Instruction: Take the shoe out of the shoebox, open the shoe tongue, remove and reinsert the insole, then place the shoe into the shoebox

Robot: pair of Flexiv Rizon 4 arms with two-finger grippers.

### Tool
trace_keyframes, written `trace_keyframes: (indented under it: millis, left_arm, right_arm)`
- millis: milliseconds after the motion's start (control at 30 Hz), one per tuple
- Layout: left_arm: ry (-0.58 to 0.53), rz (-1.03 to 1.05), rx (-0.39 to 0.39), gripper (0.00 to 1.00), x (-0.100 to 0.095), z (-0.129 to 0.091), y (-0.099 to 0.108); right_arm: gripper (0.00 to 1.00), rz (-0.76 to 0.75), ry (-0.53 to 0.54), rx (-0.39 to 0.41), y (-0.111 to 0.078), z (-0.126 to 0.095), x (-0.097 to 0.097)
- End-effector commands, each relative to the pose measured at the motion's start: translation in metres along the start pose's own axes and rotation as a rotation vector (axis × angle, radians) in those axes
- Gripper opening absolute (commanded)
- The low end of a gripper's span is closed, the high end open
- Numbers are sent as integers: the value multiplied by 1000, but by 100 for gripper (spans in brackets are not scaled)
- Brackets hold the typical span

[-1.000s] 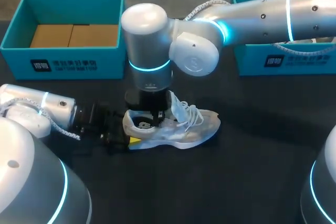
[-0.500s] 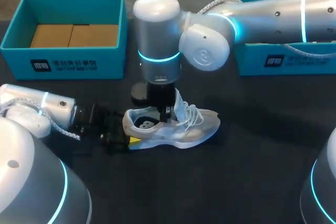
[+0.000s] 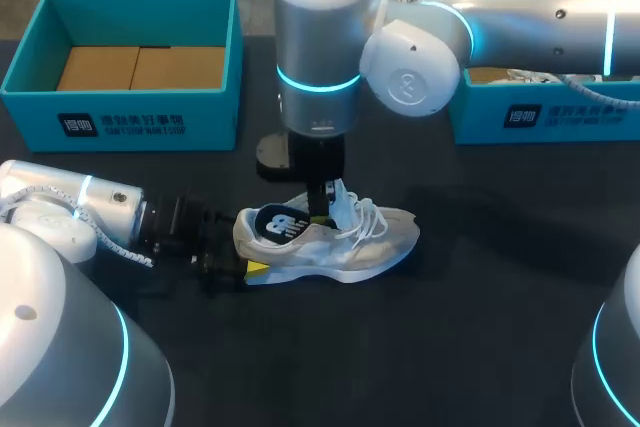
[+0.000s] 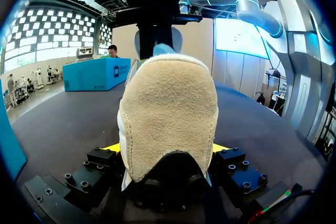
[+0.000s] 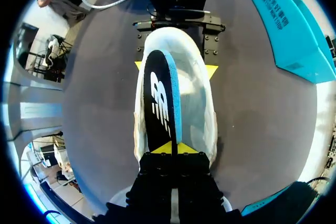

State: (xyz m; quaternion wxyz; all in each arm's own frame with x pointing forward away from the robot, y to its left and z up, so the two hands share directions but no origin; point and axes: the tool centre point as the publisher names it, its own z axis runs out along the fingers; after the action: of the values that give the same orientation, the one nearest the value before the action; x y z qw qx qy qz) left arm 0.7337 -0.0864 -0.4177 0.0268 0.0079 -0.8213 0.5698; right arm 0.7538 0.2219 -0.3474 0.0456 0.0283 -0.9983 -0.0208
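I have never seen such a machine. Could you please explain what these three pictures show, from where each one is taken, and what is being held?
This is a robot with two arms working at a black table. One picture looks down from above and behind the robot. Each round picture comes from a camera on one arm's wrist. A white shoe stands on the table. Behind it are the left shoebox and the right shoebox, both teal and open. The left gripper is closed on the shoe's heel from both sides. The right gripper, reaching down from above, pinches the dark insole, which is partly out of the shoe's opening.
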Motion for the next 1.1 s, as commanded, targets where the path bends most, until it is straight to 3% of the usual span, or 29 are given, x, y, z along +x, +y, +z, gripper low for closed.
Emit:
trace_keyframes:
  millis: [33, 333, 733, 1100]
  left_arm:
    - [-1, 0, 0, 0, 0, -1, 6]
    - [-1, 0, 0, 0, 0, -1, 6]
    - [-1, 0, 0, 0, 0, -1, 6]
    - [-1, 0, 0, 0, 0, -1, 6]
  right_arm:
    - [0, -17, 2, -13, -6, -8, -3]
    - [0, -81, 19, -56, 6, -19, -8]
    - [0, -182, 34, -118, 44, -32, -16]
    - [0, -229, 41, -133, 57, -32, -19]
